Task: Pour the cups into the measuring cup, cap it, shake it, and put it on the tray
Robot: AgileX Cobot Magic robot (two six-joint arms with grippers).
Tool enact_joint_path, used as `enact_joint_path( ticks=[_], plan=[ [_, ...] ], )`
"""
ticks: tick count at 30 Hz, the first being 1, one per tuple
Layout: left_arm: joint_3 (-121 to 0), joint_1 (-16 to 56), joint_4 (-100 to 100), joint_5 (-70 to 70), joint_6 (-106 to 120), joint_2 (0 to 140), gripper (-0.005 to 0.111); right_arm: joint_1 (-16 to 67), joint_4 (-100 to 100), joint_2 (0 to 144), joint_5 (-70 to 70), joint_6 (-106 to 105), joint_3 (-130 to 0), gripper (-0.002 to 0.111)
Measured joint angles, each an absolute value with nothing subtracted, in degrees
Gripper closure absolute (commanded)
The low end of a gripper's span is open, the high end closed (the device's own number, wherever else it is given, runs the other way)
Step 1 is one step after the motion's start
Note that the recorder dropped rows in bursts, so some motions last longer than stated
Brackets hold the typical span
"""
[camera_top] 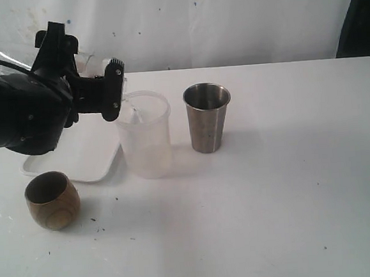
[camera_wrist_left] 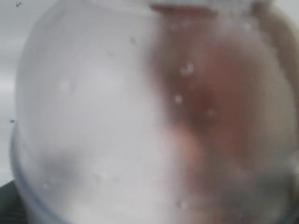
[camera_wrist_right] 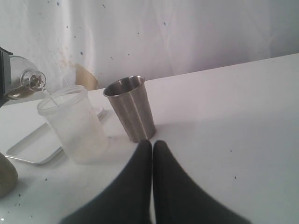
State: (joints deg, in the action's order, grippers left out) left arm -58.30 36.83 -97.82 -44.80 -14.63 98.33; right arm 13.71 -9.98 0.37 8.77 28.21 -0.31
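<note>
**Left tool (camera_top: 96,71) with clear bottle (camera_top: 94,58) tipped over frosted plastic cup (camera_top: 146,145)**

Wide-spread jaws of the left tool clamped around the clear bottle, held above the table (camera_top: 273,202) and tilted with its mouth down toward the right. Narrow bottle mouth just over the rim of the frosted plastic cup, a thin stream (camera_wrist_right: 49,95) falling inside. From the left wrist, only a blurred clear dome filling the picture.

Fingers of the right tool (camera_wrist_right: 152,145) pressed fully together, gripping nothing, well above the table in front of the stainless steel tumbler (camera_top: 208,120).

Tumbler upright, just right of the frosted plastic cup and apart from it. Frosted plastic cup upright at the right corner of the white tray (camera_top: 78,165); touching or not, hard to tell. Left part of the tray hidden behind the black left arm (camera_top: 23,119). Upright on the table just before the tray's near edge, below that arm: the wood-grain cup (camera_top: 52,200).
</note>
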Motion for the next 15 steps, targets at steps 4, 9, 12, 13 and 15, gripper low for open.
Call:
enact_joint_path(
  ticks=[4,9,12,13,15],
  plan=[
    [-60.6,37.1,-97.8,-47.9,-11.6,99.6,0.107,13.7,-10.0,0.4,8.8,28.2,-0.3,0.108],
    [-62.6,37.1,-97.9,-49.1,-7.2,101.5,0.107,13.7,-10.0,0.4,8.7,28.2,-0.3,0.108],
    [-62.7,37.1,-97.9,-49.6,-4.5,102.2,0.107,13.7,-10.0,0.4,8.7,28.2,-0.3,0.108],
    [-62.7,37.1,-97.9,-49.9,-4.2,102.4,0.107,13.7,-10.0,0.4,8.6,28.2,-0.3,0.108],
    [-62.7,37.1,-97.9,-50.0,-3.8,102.6,0.107,13.7,-10.0,0.4,8.6,28.6,-0.3,0.108]
  ],
)
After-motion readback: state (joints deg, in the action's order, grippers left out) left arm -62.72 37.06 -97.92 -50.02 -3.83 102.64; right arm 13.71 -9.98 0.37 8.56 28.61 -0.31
